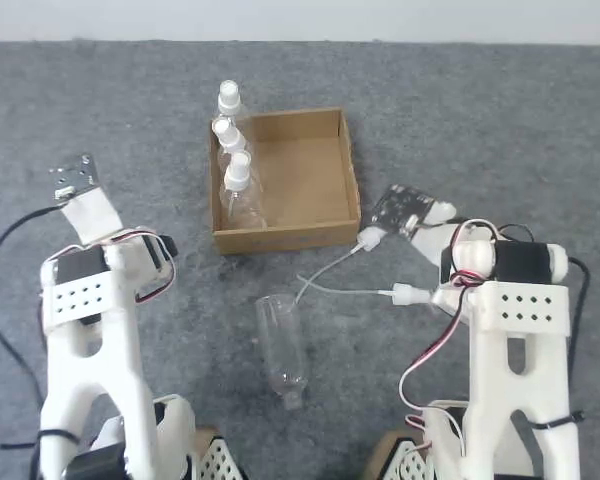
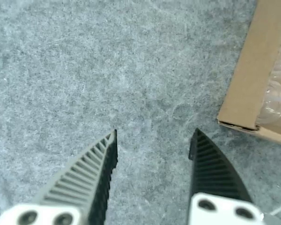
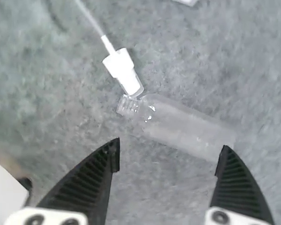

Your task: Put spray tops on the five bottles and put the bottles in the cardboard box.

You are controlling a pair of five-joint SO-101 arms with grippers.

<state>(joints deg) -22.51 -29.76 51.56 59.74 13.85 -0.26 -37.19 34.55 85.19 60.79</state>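
Three clear bottles with white spray tops (image 1: pixel 238 180) stand along the left wall of the cardboard box (image 1: pixel 325 228). A clear bottle without a top (image 1: pixel 281 345) lies on the carpet in front of the box. Two loose spray tops with long tubes (image 1: pixel 372 238) (image 1: pixel 410 294) lie right of it. My right gripper (image 3: pixel 170 143) hangs open above another topless bottle (image 3: pixel 187 129), whose threaded neck almost touches a spray top (image 3: pixel 123 70). In the high view this gripper (image 1: pixel 408 210) is right of the box. My left gripper (image 2: pixel 154 133) is open over bare carpet, beside the box corner (image 2: pixel 246 89).
Grey carpet (image 1: pixel 480 110) covers the whole table. The right part of the box floor (image 1: pixel 305 170) is free. Cables run from both arm bases near the front edge.
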